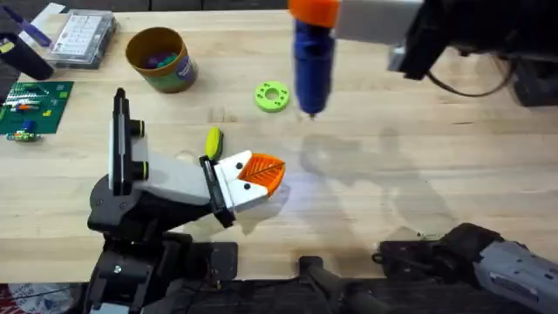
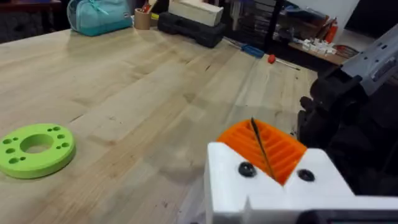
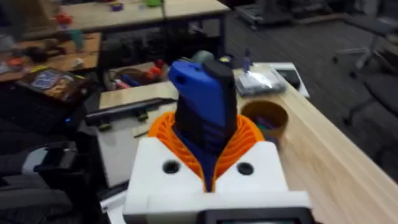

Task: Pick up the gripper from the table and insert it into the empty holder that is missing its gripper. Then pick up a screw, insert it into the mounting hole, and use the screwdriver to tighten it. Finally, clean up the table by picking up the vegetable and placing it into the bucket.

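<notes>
The right gripper (image 3: 208, 168) is raised above the middle of the desk (image 1: 418, 183), its orange ribbed fingers (image 3: 245, 140) clamped around the blue screwdriver (image 1: 311, 65), which hangs bit-down over the wood just beside the lime-green ring (image 1: 272, 96). The right wrist view confirms the hold: the blue body sits squarely between the pads, upright. The left gripper (image 1: 261, 179) is held above the middle of the desk, its fingers pressed together with only a thin dark sliver showing between them in the left wrist view, too small to identify.

The yellow vegetable (image 1: 214, 139) lies on the desk just behind the left gripper, and the bucket (image 1: 159, 58) stands towards the far left corner, beside the clear compartment box (image 1: 83, 37). A green circuit board (image 1: 35, 106) lies at the left edge.

The step in hand looks like driving the screw. To do it well, the right arm should keep the screwdriver vertical and bring the bit straight down onto the screw head, not at a slant, so the tip seats before turning. I cannot tell which of the dark round screw points on the left gripper's white finger mounts needs tightening, so the target should be confirmed first. The grip sits high on the tool; gentle downward pressure would stop the tool sliding between the pads.
</notes>
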Motion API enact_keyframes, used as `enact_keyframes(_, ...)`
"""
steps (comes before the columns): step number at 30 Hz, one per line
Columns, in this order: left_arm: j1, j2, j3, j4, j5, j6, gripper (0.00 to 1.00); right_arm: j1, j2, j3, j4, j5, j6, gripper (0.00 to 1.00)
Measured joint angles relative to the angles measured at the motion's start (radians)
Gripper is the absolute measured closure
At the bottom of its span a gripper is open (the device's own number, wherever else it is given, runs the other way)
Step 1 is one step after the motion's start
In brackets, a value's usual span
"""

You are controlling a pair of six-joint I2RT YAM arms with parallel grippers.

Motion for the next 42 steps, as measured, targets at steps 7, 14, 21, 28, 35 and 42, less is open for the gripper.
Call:
enact_keyframes(7, 0.000, 0.000, 0.000, 0.000, 0.000, 0.000, 0.994, 0.110, 0.054, -0.001, 0.175, -0.037, 0.049, 0.973)
enact_keyframes(14, 0.000, 0.000, 0.000, -0.001, 0.008, 0.007, 0.994, 0.199, 0.133, -0.002, 0.294, -0.029, 0.110, 0.973)
enact_keyframes(21, 0.000, 0.000, 0.000, -0.009, 0.052, 0.046, 0.994, 0.247, 0.180, -0.002, 0.333, -0.026, 0.141, 0.973)
enact_keyframes(28, 0.000, 0.000, 0.000, -0.012, 0.067, 0.057, 0.994, 0.293, 0.187, -0.002, 0.336, -0.027, 0.148, 0.973)
enact_keyframes(35, 0.000, 0.000, 0.000, -0.012, 0.068, 0.058, 0.994, 0.306, 0.187, -0.052, 0.411, -0.027, 0.155, 0.973)
enact_keyframes(42, 0.000, 0.000, 0.000, -0.012, 0.069, 0.061, 0.994, 0.306, 0.187, -0.123, 0.501, -0.027, 0.156, 0.973)
